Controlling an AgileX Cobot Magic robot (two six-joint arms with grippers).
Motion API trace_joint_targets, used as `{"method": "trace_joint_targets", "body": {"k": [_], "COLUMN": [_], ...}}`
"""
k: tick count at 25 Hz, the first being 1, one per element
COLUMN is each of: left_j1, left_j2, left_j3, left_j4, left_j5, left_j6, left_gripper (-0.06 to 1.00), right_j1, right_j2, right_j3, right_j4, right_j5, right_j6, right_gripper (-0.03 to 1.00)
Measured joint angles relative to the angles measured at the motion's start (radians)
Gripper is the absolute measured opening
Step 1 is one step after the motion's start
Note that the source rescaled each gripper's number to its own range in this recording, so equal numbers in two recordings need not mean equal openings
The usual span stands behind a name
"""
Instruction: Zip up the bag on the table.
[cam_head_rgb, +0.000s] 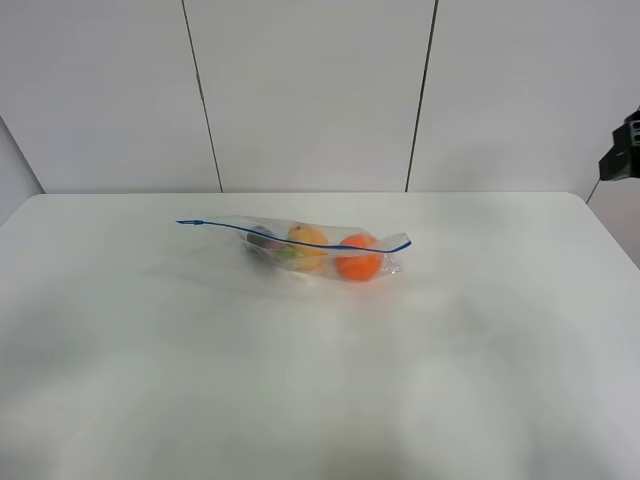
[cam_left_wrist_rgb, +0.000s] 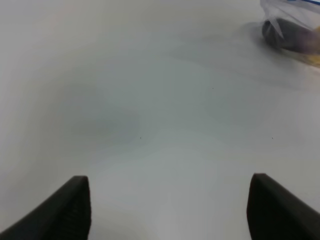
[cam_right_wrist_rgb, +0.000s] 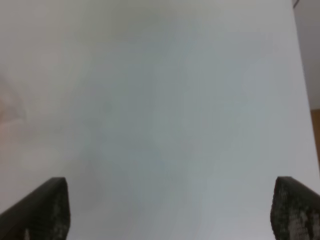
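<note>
The clear bag (cam_head_rgb: 315, 248) lies on the white table (cam_head_rgb: 320, 380) a little behind its middle. A blue zipper strip (cam_head_rgb: 290, 236) runs along its upper edge, with the slider at the left end. A yellow pear (cam_head_rgb: 307, 240), an orange (cam_head_rgb: 359, 257) and a dark eggplant (cam_head_rgb: 262, 240) show through it. Only a piece of my right arm shows in the exterior high view, at its right edge. My left gripper (cam_left_wrist_rgb: 170, 205) is open over bare table, with the bag's eggplant end (cam_left_wrist_rgb: 292, 30) well away from it. My right gripper (cam_right_wrist_rgb: 170, 210) is open over bare table; the bag's orange end just shows at the left edge of that view.
Grey wall panels (cam_head_rgb: 310, 90) stand behind the table. A black part of my right arm shows by the table's far right corner. The table's right edge (cam_right_wrist_rgb: 304, 100) shows in the right wrist view.
</note>
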Motion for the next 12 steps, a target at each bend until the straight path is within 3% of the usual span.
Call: {"method": "trace_joint_targets", "body": {"k": [12], "left_j1": [0.000], "left_j2": [0.000], "left_j3": [0.000], "left_j4": [0.000], "left_j5": [0.000], "left_j6": [0.000], "left_gripper": [0.99], "right_j1": [0.000], "right_j2": [-0.349], "right_j3": [0.000], "right_j4": [0.001], "right_j5": [0.199], "right_j6": [0.000], "right_gripper": [0.99]}}
